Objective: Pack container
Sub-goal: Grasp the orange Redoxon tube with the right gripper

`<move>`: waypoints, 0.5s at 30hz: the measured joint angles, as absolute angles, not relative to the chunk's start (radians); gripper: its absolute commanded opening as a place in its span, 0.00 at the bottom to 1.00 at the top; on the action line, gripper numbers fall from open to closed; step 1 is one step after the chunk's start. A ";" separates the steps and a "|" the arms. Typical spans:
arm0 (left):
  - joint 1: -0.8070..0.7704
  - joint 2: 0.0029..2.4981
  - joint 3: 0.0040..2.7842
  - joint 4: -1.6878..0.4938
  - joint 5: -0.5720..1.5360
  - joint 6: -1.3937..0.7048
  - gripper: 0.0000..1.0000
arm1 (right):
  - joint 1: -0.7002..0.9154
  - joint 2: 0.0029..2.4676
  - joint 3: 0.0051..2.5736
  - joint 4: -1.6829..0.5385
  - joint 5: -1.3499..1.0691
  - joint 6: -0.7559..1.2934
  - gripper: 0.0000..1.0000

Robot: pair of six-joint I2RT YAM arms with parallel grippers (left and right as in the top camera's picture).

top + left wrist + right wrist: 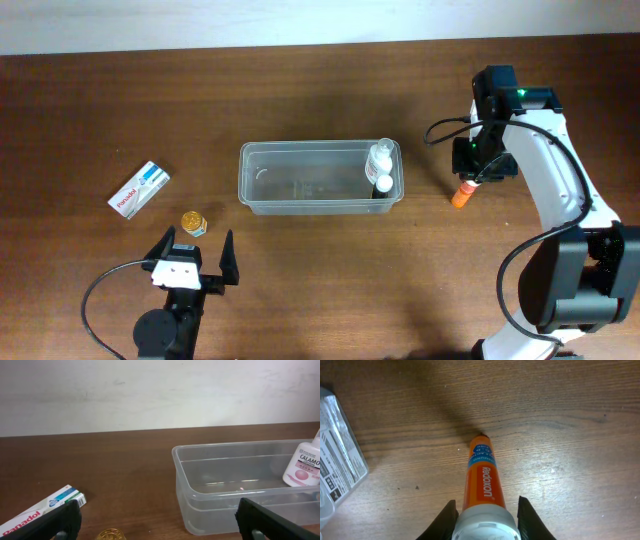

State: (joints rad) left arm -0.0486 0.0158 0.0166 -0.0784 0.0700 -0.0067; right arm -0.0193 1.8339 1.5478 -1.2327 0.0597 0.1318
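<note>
The container (300, 206) is a clear plastic tub at the table's middle, also seen in the left wrist view (230, 502) and at the left edge of the right wrist view (335, 455). A white Calamine bottle (380, 157) (305, 465) and a second white-capped bottle (383, 184) lie in its right end. An orange Redoxon tube (461, 194) (482, 472) stands upright on the table right of the tub. My right gripper (472, 178) (486, 506) is shut on its white-capped end. My left gripper (197, 248) (160, 522) stands wide open near the front left, holding nothing.
A white Panadol box (139, 189) (42, 510) lies at the left. A small gold-lidded jar (193, 222) (111, 535) sits just beyond my left gripper's fingers, between the box and the tub. Cables trail from both arms.
</note>
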 measured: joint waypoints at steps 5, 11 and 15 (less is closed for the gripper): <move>-0.049 0.016 0.017 -0.079 0.070 -0.007 0.99 | -0.019 1.834 1.548 -1.243 0.060 0.132 0.22; -0.049 0.016 0.017 -0.079 0.070 -0.007 0.99 | -0.019 1.835 1.574 -1.311 0.059 0.132 0.22; -0.049 0.016 0.017 -0.079 0.070 -0.007 0.99 | -0.019 1.835 1.654 -1.357 0.059 0.132 0.22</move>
